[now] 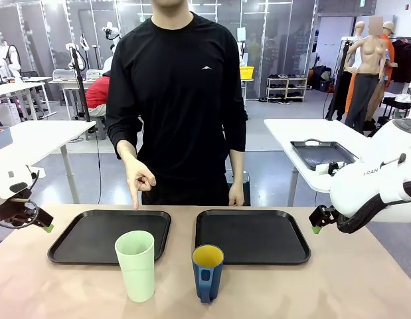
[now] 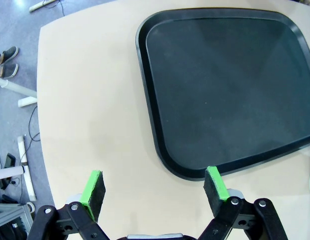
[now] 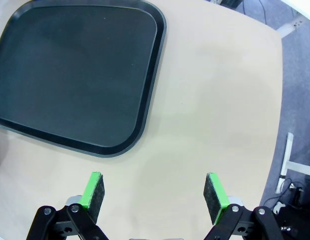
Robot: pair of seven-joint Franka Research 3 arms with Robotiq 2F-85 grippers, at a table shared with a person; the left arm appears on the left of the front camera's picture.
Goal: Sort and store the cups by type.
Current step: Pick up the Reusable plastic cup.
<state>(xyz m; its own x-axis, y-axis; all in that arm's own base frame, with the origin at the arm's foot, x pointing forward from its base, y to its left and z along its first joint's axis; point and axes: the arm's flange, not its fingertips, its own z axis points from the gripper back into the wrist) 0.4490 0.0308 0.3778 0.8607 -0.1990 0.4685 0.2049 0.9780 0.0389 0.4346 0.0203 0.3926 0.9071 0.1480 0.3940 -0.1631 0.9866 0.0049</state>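
My left pincer and right pincer both gape apart, empty. The green tumbler and blue mug stand at lower centre. A hand points at the left tray, so I'd grip the tumbler mid-height, clear of the mug.

Counter: smooth, matt, tan, laminate look. Left tray and right tray: black plastic, matt floors, slight sheen on the rims. Tumbler: pale mint plastic, smooth, satin. Mug: dark blue outside with a slight gloss, yellow inside; plastic or ceramic, can't tell. Fingers: matt black, with green rubbery-looking pads. Right arm: glossy white plastic shell. Person's top: matt black cloth.
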